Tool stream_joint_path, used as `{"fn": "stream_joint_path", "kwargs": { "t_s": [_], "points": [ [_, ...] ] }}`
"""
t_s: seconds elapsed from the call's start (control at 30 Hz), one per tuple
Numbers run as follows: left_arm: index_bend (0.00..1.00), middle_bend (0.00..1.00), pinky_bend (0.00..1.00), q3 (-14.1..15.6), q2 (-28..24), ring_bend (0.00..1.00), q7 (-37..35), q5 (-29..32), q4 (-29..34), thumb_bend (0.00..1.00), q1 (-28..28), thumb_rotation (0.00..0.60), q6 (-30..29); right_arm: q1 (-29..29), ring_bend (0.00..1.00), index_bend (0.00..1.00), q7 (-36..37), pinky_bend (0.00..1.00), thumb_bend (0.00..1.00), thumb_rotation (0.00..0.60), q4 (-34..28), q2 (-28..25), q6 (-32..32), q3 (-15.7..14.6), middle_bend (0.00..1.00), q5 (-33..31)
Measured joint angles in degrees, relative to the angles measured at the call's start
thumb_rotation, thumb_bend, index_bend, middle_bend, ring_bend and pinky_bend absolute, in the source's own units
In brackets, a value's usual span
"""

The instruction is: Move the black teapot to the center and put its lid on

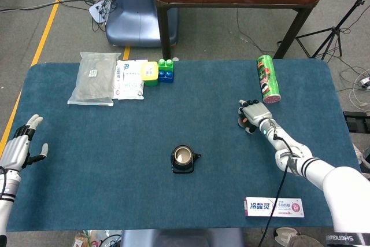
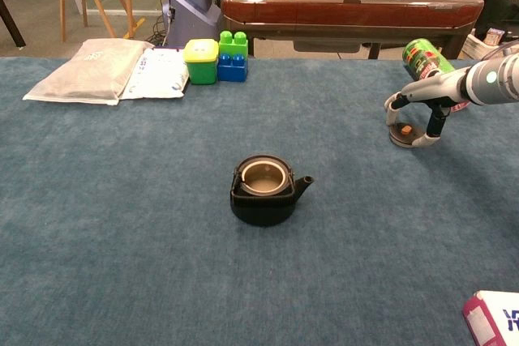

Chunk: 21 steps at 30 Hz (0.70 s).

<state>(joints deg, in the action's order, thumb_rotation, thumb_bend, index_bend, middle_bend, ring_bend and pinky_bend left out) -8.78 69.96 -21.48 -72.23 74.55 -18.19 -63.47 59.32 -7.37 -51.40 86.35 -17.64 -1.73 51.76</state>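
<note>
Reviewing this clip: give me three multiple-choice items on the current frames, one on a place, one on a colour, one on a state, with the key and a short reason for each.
1. Where does the teapot lid lie?
A. on the teapot
B. on the cloth at the robot's right, near the green can
C. beside the building blocks

2. What colour is the can lying on the table?
A. green
B. blue
C. white

3. What state is the black teapot in?
A. lidded
B. tipped on its side
C. upright and open, no lid on

Key: 1 B, the right hand is down over the lid there. 2 A, its body is green in both views. 3 C, its pale inside shows through the open mouth.
</note>
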Motion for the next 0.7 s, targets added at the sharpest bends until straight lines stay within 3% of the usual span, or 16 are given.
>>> {"fn": "stream_joint_path", "kwargs": {
  "t_s": [0.7],
  "points": [
    [0.00, 0.00, 0.00, 0.0, -0.2, 0.00, 2.5, -0.8, 2.5, 0.49, 0.8, 0.600, -2.2, -0.9, 0.00, 0.27, -3.1, 0.00, 0.34, 0.600, -4.2, -2.2, -3.7, -1.5, 0.00, -2.3]
  ]
}}
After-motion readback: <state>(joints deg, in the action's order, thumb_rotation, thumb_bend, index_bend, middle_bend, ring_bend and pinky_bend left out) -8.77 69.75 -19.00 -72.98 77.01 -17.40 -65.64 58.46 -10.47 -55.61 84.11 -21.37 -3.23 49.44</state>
